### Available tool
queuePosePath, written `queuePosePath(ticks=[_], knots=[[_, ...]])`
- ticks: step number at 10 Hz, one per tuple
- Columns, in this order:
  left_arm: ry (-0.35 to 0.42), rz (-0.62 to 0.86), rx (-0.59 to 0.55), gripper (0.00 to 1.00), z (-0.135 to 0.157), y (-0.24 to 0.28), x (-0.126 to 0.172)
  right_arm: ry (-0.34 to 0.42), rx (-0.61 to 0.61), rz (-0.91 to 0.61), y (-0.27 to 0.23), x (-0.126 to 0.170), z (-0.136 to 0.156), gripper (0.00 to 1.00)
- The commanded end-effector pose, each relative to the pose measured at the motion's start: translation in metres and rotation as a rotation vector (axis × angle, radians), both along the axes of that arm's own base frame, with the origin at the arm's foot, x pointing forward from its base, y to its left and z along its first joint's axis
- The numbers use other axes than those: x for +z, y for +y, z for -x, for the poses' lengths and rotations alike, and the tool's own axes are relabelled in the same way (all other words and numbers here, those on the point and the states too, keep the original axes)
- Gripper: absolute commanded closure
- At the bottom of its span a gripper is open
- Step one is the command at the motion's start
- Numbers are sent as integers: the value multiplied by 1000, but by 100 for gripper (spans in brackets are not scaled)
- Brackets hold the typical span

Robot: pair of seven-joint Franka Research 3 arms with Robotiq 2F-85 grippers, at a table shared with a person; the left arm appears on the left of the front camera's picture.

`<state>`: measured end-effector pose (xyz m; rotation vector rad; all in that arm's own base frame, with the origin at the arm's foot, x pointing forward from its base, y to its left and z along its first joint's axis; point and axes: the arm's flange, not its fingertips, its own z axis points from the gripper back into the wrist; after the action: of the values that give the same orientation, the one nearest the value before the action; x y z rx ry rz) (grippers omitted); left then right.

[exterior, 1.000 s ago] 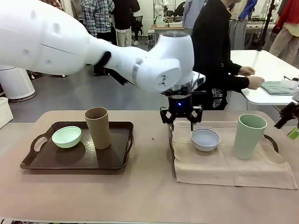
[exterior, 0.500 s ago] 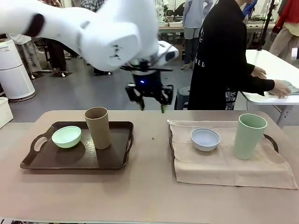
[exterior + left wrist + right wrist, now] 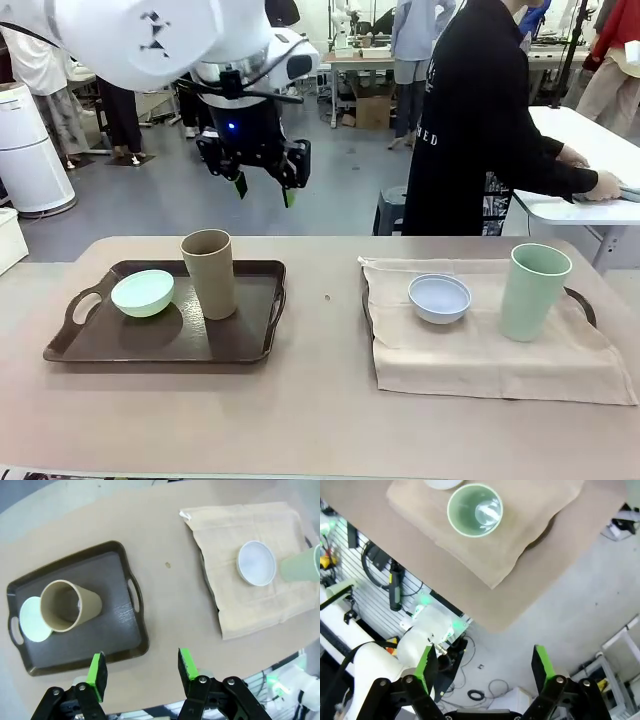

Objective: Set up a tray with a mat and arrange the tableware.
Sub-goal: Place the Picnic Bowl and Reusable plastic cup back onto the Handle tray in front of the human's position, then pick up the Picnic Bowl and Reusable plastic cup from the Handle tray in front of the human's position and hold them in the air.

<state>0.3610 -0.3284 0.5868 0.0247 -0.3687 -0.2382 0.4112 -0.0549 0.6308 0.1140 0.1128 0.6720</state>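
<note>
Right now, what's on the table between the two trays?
Nothing but a tiny dark speck on the bare table, as the front and left wrist views show.

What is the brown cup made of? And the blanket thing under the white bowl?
The brown cup looks like matte plastic, maybe a fibre blend: smooth, even walls, no shine. The mat under the white bowl looks like woven cloth, perhaps linen: it wrinkles and lies limp.

The tray (image 3: 240, 345) is dark brown, its bowl (image 3: 142, 293) mint, its cup (image 3: 209, 272) tan.
</note>
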Motion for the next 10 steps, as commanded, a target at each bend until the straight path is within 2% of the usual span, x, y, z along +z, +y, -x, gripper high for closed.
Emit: queuePosePath(ticks=[1,10], knots=[[11,28,-13,26,-7,-9,-13,10,34,-45,-12,-11,-5,3],[8,6,-15,26,-8,-11,-15,18,26,-28,-13,-10,-5,3]])
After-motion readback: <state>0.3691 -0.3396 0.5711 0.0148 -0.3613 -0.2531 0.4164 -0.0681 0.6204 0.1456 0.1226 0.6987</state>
